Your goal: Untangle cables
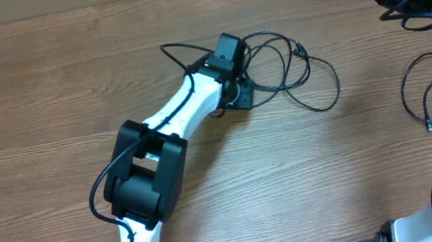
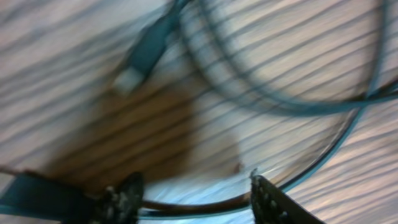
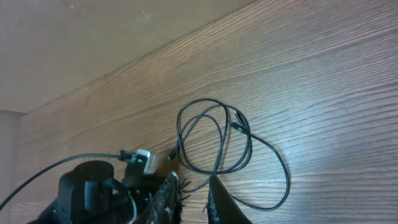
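**Risking a tighter snarl**

Possibly dragging the whole bundle rather than freeing one loop, if pulling while strands are crossing near the plug [image 2: 142, 57]. Straddling one strand [image 2: 193, 208] of the cables [image 3: 237, 126], lying at the middle of the table [image 1: 41, 124], with the left gripper [image 2: 198, 198], fingers standing wide apart, clamping nothing yet. Hanging well apart with the right gripper [image 3: 193, 200], fingers barely parting, holding nothing.
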Robot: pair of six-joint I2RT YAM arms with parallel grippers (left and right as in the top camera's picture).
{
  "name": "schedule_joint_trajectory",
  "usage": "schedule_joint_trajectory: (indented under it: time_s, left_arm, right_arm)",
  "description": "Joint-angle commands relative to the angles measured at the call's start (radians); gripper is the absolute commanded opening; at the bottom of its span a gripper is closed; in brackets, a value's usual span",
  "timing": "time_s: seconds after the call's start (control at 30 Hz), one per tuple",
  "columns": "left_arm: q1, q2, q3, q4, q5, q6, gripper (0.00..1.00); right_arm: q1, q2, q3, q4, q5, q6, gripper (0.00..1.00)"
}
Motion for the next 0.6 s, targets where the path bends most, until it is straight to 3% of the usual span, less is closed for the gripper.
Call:
schedule_joint_trajectory:
  time_s: [0.0, 0.13, 0.33, 0.57]
  left_arm:
    - [0.054, 0.027, -0.024, -0.111, -0.059, 0.007, 0.46]
    - [0.109, 0.027, -0.024, -0.248, -0.057, 0.001, 0.39]
    - [0.209, 0.027, -0.024, -0.427, -0.05, -0.02, 0.39]
    - [0.292, -0.007, -0.024, -0.502, -0.04, -0.065, 0.4]
  right_arm:
    - [0.004, -0.01, 0.006, 0.005, 0.009, -0.001, 0.13]
    - [0.004, -0.01, 0.006, 0.006, 0.01, -0.001, 0.14]
    - [0.004, -0.01, 0.006, 0.006, 0.01, -0.001, 0.14]
    - [0.005, 0.018, 0.006, -0.004, 0.011, 0.0, 0.14]
